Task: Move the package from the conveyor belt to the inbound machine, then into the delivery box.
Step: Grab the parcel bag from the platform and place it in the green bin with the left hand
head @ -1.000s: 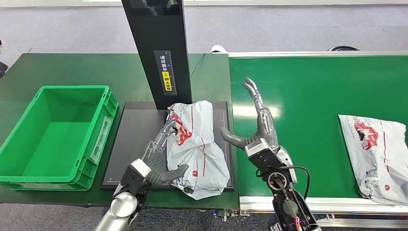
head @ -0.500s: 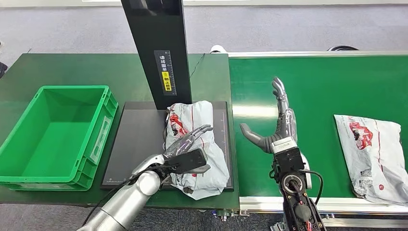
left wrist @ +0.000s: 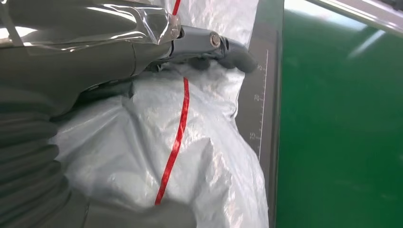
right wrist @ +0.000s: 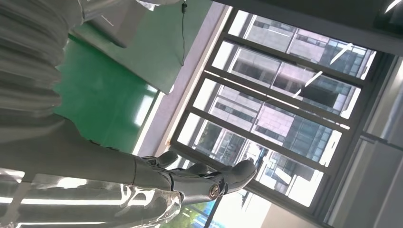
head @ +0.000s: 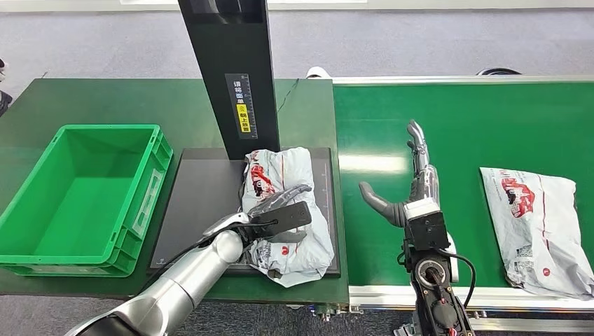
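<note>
A grey plastic package [head: 291, 210] with red print lies crumpled on the black platform [head: 196, 203] of the inbound machine, at the foot of its black column [head: 228, 70]. My left hand [head: 277, 218] lies over the package. Its fingers [left wrist: 233, 50] reach across the top toward the far side, and the thumb is at the near side, not yet closed around the package [left wrist: 190, 142]. My right hand [head: 410, 192] stands above the green conveyor belt [head: 455, 119], fingers spread and pointing up, holding nothing. In the right wrist view the right hand [right wrist: 142, 180] is stretched out bare.
The green delivery box [head: 150, 189] stands left of the platform on the dark green table [head: 105, 98]. A second grey package [head: 543, 224] lies on the belt at the far right. The belt's metal rail [head: 518, 299] runs along its near edge.
My left hand went from beside the package to over its top but has not yet closed around it. My right hand drew back to the right over the belt. The second package came slightly left on the belt.
</note>
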`<state>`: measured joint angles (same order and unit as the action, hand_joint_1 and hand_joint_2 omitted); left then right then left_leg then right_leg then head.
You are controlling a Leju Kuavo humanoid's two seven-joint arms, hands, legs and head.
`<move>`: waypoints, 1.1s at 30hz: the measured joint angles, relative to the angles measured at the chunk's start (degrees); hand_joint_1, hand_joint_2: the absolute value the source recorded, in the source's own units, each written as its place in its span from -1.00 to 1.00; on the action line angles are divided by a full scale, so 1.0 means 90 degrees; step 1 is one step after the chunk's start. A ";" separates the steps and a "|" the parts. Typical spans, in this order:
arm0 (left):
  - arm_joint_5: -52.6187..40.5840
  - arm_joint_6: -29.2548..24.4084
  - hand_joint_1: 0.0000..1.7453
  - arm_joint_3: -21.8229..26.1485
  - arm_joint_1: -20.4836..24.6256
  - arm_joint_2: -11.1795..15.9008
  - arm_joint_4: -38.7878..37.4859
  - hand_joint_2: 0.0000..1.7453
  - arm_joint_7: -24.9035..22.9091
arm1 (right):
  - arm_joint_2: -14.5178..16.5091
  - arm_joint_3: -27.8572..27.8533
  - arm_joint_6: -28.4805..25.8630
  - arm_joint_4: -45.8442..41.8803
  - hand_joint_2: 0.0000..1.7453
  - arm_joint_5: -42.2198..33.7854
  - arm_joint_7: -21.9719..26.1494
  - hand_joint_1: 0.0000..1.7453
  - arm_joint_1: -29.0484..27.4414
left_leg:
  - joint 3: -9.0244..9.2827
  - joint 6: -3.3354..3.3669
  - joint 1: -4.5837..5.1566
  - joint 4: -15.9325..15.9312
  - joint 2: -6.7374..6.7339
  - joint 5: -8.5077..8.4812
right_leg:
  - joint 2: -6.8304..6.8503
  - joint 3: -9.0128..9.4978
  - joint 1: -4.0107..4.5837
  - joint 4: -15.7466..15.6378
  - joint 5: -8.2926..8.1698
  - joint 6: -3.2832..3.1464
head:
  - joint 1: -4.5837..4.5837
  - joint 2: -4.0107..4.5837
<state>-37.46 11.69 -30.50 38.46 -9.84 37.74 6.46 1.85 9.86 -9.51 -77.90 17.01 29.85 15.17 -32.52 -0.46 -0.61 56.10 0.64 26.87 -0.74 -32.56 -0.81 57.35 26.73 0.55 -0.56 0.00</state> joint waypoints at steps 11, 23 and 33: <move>-0.0057 -0.0063 1.00 -0.0038 0.0106 -0.0076 -0.0182 1.00 0.0112 | 0.0007 -0.0178 0.0022 -0.0279 1.00 0.0027 -0.0066 -1.00 -0.0286 | 0.0002 0.0000 0.0000 0.0000 0.0000 0.0001 | 0.0000 0.0002 0.0000 0.0000 0.0001 0.0000 | -0.0001 0.0000; -0.0254 -0.0007 1.00 -0.0214 0.0099 -0.0181 -0.0258 1.00 0.0109 | 0.0038 -0.0304 0.0172 -0.0333 1.00 0.0106 -0.0077 -1.00 -0.0357 | 0.0002 0.0000 0.0000 0.0000 0.0000 0.0001 | 0.0000 0.0002 0.0000 0.0000 0.0000 0.0000 | 0.0000 0.0000; -0.0467 -0.1679 1.00 -0.0038 -0.0303 -0.0019 0.0747 1.00 0.0345 | 0.0037 -0.0529 0.0172 -0.0693 1.00 0.0106 -0.0077 -1.00 -0.0727 | -0.0011 0.0000 0.0000 -0.0001 -0.0001 0.0001 | 0.0000 -0.0011 0.0001 0.0000 0.0001 0.0000 | -0.0001 0.0000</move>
<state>-41.66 -3.42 -30.84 35.73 -10.01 44.47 9.56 2.18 5.10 -7.96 -84.14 17.97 29.16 8.62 -32.61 -0.46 -0.61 56.10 0.63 26.88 -0.75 -32.67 -0.80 57.35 26.73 0.55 -0.56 0.00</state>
